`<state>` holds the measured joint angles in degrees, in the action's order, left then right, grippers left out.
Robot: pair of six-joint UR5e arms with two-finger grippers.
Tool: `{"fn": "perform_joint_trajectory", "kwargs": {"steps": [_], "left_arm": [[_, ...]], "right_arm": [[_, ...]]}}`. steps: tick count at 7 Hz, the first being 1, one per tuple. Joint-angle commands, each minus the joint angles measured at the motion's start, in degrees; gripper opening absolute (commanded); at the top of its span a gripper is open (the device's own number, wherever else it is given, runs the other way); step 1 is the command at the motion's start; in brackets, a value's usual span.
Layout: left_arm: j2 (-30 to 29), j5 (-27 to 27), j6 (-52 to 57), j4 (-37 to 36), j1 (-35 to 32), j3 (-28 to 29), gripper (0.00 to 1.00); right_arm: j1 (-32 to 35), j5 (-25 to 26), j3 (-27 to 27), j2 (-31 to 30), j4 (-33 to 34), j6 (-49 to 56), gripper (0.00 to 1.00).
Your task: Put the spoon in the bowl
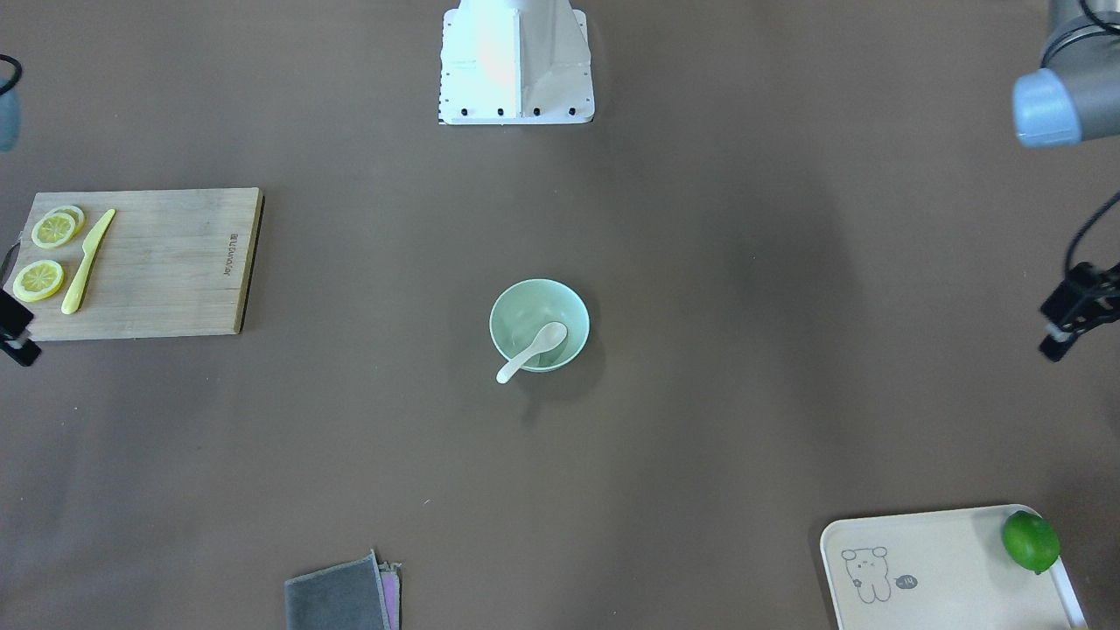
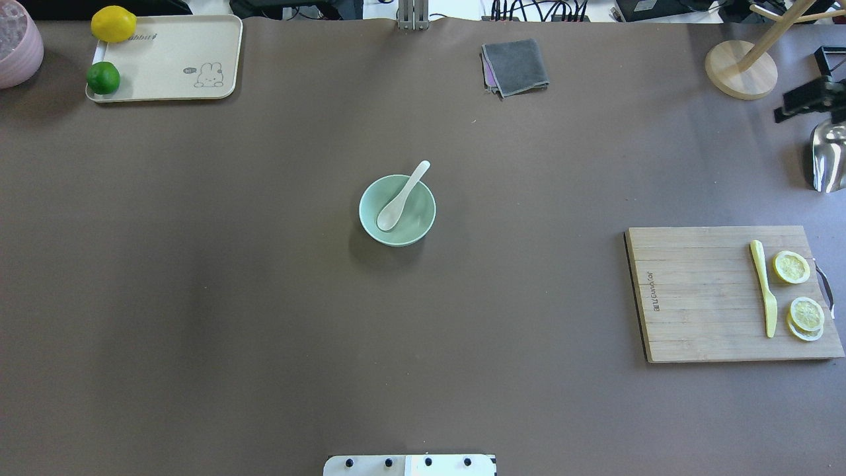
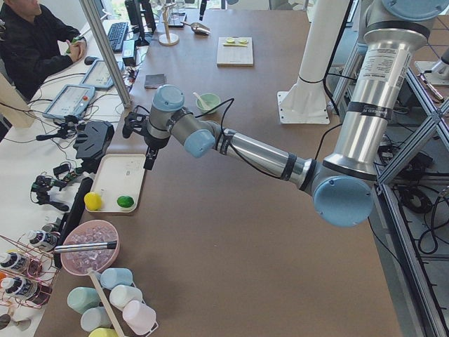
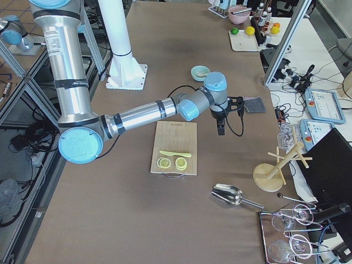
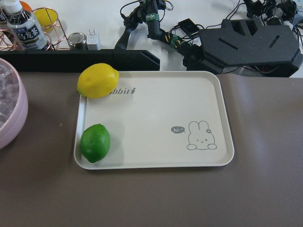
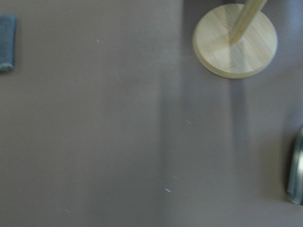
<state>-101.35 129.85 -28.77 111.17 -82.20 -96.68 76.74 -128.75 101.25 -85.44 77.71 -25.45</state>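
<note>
The pale green bowl point(image 1: 523, 303) stands at the table's middle, also in the overhead view point(image 2: 418, 223). The white spoon point(image 1: 530, 351) lies in it, scoop inside and handle leaning over the rim on the side away from the robot point(image 2: 400, 198). The left gripper point(image 1: 1056, 341) hangs far off at the table's left end, over the tray point(image 3: 149, 152). The right gripper point(image 1: 17, 343) hangs far off at the right end, beyond the cutting board point(image 4: 220, 128). Neither touches the spoon or the bowl. No finger shows in either wrist view, so I cannot tell whether they are open or shut.
A wooden cutting board point(image 2: 700, 297) holds a yellow knife point(image 2: 764, 287) and lemon slices point(image 2: 791, 267). A cream tray point(image 5: 156, 113) holds a lime point(image 5: 95, 142) and a lemon point(image 5: 97, 80). A grey cloth point(image 2: 515, 66), a wooden stand point(image 2: 739, 69) and a metal scoop point(image 2: 826, 155) sit along the far side.
</note>
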Motion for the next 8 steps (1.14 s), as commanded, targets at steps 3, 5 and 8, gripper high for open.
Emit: {"fn": "perform_joint_trajectory", "kwargs": {"steps": [3, 5, 8], "left_arm": [[8.18, 3.04, 18.67, -3.69, -7.80, 6.22, 0.98], [9.67, 3.30, 18.84, -3.42, -7.88, 6.68, 0.98], [11.97, 3.39, 19.11, -3.24, -8.58, 5.54, 0.98]], "right_arm": [[16.20, -2.54, -1.58, -15.44, 12.36, 37.37, 1.00], [18.01, -4.14, 1.22, -11.28, 25.84, 37.57, 1.00], [15.90, -4.23, -0.52, -6.34, 29.61, 36.61, 1.00]]}}
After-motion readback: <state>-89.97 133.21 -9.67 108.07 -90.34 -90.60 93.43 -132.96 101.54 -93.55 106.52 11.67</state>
